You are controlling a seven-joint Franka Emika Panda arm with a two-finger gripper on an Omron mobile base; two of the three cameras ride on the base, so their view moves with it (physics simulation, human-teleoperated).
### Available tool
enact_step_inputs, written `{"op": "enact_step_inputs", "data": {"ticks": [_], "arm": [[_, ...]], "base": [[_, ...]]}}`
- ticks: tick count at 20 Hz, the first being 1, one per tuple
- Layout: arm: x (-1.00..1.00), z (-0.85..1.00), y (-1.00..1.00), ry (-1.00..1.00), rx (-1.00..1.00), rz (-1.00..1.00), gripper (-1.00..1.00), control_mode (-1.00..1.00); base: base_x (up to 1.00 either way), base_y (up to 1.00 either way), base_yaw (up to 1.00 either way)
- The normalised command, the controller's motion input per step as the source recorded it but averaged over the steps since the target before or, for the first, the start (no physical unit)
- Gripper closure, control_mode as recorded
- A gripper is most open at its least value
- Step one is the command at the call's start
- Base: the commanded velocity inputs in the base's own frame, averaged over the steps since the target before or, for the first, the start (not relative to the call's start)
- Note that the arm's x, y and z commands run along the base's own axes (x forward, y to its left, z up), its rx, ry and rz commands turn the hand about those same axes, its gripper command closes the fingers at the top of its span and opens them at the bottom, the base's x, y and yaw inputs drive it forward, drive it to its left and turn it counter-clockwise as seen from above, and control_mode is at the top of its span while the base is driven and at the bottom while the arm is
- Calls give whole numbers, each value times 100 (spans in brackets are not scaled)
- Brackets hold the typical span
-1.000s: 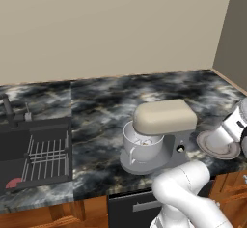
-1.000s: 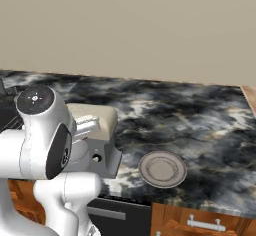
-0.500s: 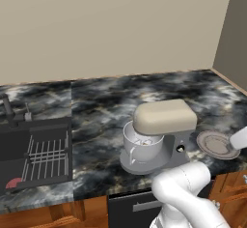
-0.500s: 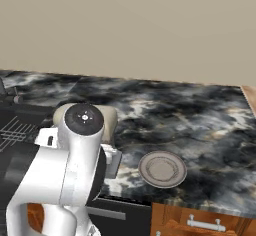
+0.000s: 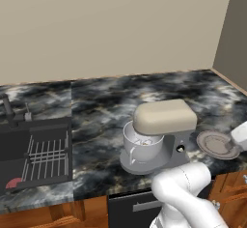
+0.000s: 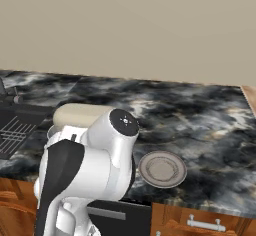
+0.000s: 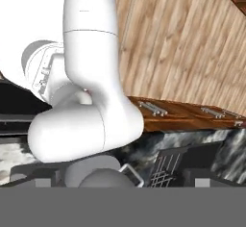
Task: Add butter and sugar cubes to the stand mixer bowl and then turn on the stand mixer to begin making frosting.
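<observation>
Counter [image 5: 101, 101]: dark marbled stone top, running along the beige wall, with brown wooden cabinet fronts below.
Stand mixer [image 5: 164, 117]: beige rounded head on a dark grey base, near the front edge of the counter, toward its right end; small round knob on the side of the column, facing the front. Seen also in the right base view [image 6: 80, 115], half hidden behind the white arm.
Stand mixer bowl [image 5: 141, 146]: light grey metal bowl with a side handle, sitting on the mixer base under the head; handle turned to the front-left. Something pale visible inside, under the whisk, but too small to tell what.
Butter and sugar cubes: cannot be told apart anywhere in the pictures.
Round grey plate [image 5: 213, 143]: flat on the counter, just beside the mixer on its right, near the front edge; looking bare [image 6: 161, 168].
Sink [image 5: 34, 157]: dark basin at the left end of the counter, with a wire rack inside and a small red thing at its front-left corner.
Arm: white, bent low in front of the counter edge, elbow covering part of the mixer in the right base view.
Gripper: jaws spread wide apart, holding nothing; position not clear, hand view turned upside down toward wooden cabinet fronts and the arm itself.
</observation>
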Motion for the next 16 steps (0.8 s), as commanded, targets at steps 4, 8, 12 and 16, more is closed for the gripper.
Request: {"op": "enact_step_inputs", "data": {"ticks": [4,8,12,16], "arm": [[43,-54,26,8,8,0,-100,-100],[29,-61,6,-2,6,-1,-100,-100],[8,-72,0,-13,10,-4,-100,-100],[14,-56,2,-10,10,-3,-100,-100]], "base": [[0,0,0],[0,0,0],[0,0,0],[0,0,0]]}}
